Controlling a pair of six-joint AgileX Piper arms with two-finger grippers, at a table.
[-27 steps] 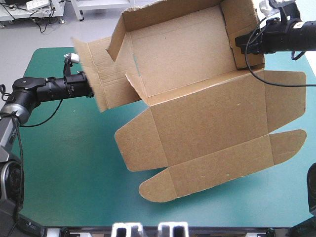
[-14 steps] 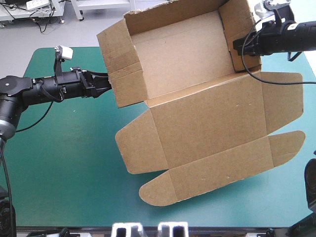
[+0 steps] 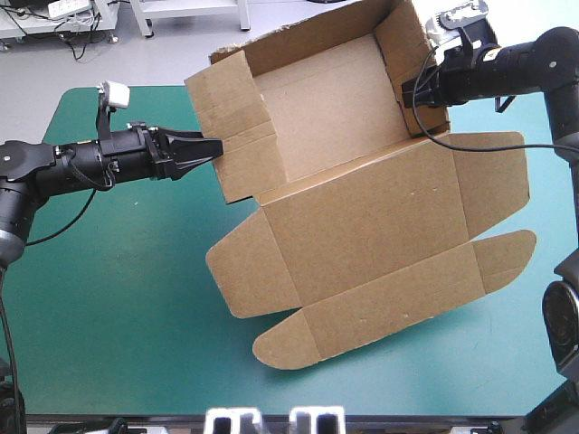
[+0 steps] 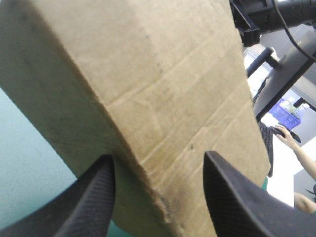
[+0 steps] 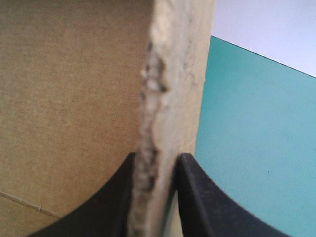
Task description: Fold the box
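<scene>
Over the cover (image 3: 118, 298), the box (image 3: 362, 226) has swung toward my left claw (image 3: 213, 147) since just before. It hangs between both claws, tray walls raised, lid spread flat. I see the left claw (image 4: 158, 158) open wide, the tray's side wall just ahead, its corner inside the gap. My right claw (image 3: 412, 93) (image 5: 154, 155) clamps the opposite wall's edge, nearly closed.

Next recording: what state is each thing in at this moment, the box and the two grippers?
box: an open tray with its walls raised; the lid and its flaps lie flat.
left gripper: open, fingers apart around the edge of the tray wall on its side.
right gripper: shut on the box, pinching the edge of the opposite wall.
</scene>
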